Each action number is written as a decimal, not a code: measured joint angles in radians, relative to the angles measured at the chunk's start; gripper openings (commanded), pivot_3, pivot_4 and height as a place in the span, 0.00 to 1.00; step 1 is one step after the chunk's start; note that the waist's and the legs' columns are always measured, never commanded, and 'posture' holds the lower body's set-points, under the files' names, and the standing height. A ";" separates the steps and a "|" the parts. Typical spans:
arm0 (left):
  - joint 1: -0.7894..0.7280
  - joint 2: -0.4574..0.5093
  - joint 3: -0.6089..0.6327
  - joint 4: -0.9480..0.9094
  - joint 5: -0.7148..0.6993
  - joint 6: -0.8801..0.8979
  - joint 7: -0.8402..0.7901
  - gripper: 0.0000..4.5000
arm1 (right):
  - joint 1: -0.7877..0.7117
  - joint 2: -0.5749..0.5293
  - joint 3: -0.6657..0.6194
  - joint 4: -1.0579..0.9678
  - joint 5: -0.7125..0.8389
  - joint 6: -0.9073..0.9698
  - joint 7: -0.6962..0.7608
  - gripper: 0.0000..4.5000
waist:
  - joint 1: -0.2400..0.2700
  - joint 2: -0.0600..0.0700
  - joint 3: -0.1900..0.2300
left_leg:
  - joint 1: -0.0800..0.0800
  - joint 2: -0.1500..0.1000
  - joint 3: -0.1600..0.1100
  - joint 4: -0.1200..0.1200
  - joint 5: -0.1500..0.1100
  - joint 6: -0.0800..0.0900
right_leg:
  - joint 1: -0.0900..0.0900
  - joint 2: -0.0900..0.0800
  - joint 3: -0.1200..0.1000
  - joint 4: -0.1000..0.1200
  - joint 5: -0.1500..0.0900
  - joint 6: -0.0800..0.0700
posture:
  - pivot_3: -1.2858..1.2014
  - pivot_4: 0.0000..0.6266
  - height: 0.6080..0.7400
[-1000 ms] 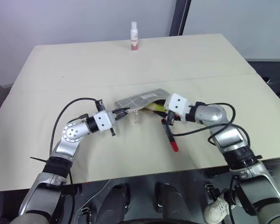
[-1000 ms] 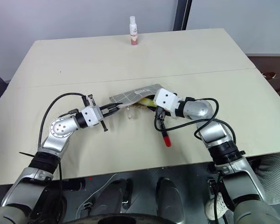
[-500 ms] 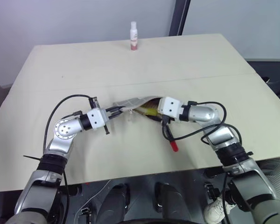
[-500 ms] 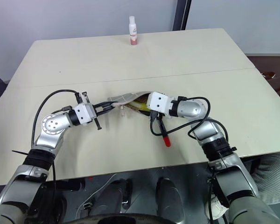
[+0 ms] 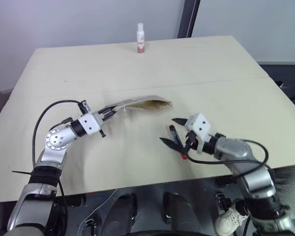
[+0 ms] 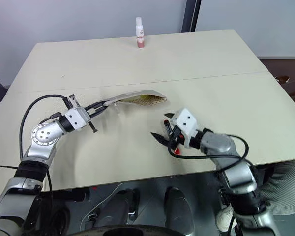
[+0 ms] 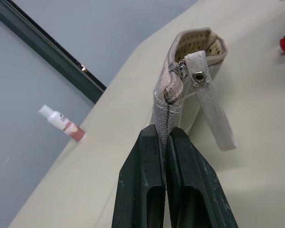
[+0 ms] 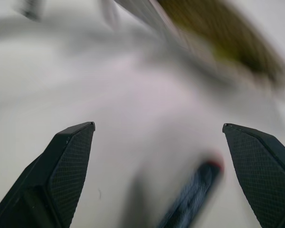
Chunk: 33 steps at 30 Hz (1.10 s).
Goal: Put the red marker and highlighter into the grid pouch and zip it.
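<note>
I see the grid pouch (image 5: pixel 137 103) near the middle of the frame, slightly left: a flat grey fabric pouch lifted off the table by its left corner, its mouth gaping toward the right and showing yellowish lining. In the left wrist view its zipper pull (image 7: pixel 197 76) hangs at the open end, with a fabric strap dangling below. I can't make out the highlighter for certain. The red marker (image 5: pixel 177 142) lies on the table at lower right of centre, black end pointing up-frame, red end toward the near edge.

Grid pouch (image 7: pixel 173 90) woven cloth; table (image 5: pixel 211 64) matt, smooth.
</note>
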 measured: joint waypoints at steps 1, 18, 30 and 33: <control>0.001 0.000 0.000 0.003 0.005 -0.010 0.007 0.00 | 0.012 -0.007 0.005 -0.011 -0.020 0.013 -0.025 0.99 | 0.000 0.000 0.000 | 0.000 0.000 0.000 0.000 0.000 0.000 | 0.000 0.000 0.000 0.000 0.000 0.000 | 0.52 0.24 1.00; -0.009 -0.028 -0.019 0.042 0.047 -0.055 0.033 0.00 | 0.053 -0.064 0.026 -0.083 -0.030 0.208 -0.082 0.25 | 0.001 -0.002 -0.001 | 0.000 0.000 0.000 0.001 0.000 0.000 | 0.003 -0.001 -0.001 -0.002 -0.001 0.001 | 0.52 0.24 1.00; -0.061 -0.044 -0.033 0.034 0.048 -0.049 0.027 0.00 | -0.163 -0.221 -0.012 0.046 0.023 -0.087 0.172 0.08 | -0.002 -0.002 0.000 | 0.000 0.000 0.001 0.000 0.001 0.002 | 0.002 0.001 -0.002 -0.001 -0.001 0.002 | 0.52 0.24 1.00; -0.051 -0.047 -0.048 0.033 0.051 -0.049 0.026 0.00 | -0.225 -0.221 0.001 0.106 -0.014 -0.144 0.172 0.08 | 0.001 -0.003 0.000 | 0.000 0.000 0.001 0.001 0.001 0.002 | 0.002 0.001 -0.002 -0.002 -0.001 0.002 | 0.52 0.24 1.00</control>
